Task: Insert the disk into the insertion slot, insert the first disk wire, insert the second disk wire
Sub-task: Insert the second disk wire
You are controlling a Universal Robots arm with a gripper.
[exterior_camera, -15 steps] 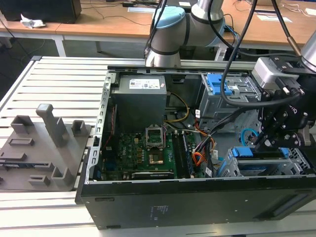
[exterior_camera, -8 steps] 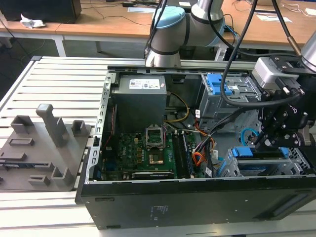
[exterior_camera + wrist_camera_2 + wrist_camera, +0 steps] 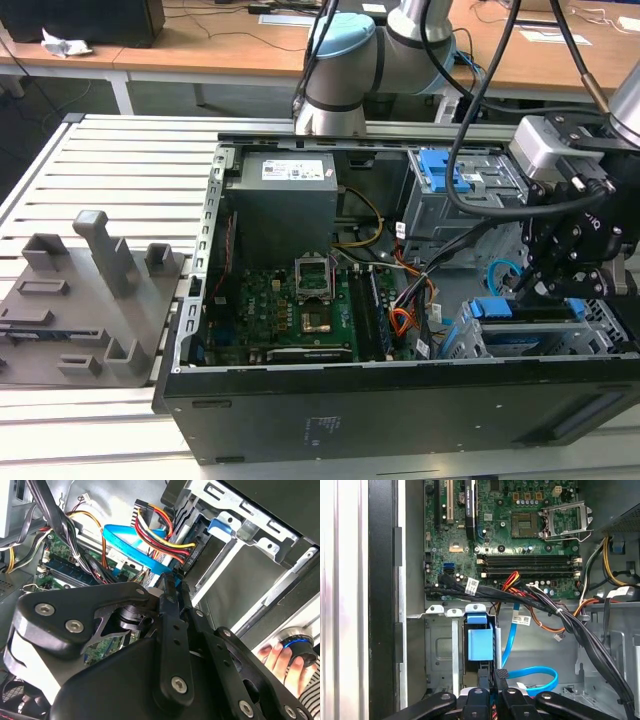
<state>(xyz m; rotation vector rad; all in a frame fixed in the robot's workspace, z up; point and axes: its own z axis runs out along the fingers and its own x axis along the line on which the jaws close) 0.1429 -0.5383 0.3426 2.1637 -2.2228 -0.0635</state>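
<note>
The disk shows by its bright blue carrier [image 3: 528,309] [image 3: 480,642], seated in the insertion slot, a grey metal cage [image 3: 603,318] [image 3: 439,652]. My gripper [image 3: 543,287] [image 3: 496,679] [image 3: 171,580] hangs just behind the disk's rear end. It is shut on the dark plug of the second disk wire, a light-blue flat cable [image 3: 540,670] [image 3: 129,542] [image 3: 499,270] that loops away from the fingers. The first disk wire, a red, yellow and black bundle [image 3: 161,529], ends in a black plug [image 3: 192,556] against the cage beside the fingertips.
The open computer case holds a motherboard [image 3: 285,305], a power supply [image 3: 280,200] and a taller grey drive box with a blue latch [image 3: 445,170]. Black cable bundles [image 3: 540,602] cross near the cage. A person's hand [image 3: 280,657] rests on a knob. Grey fixtures [image 3: 100,265] sit outside the case.
</note>
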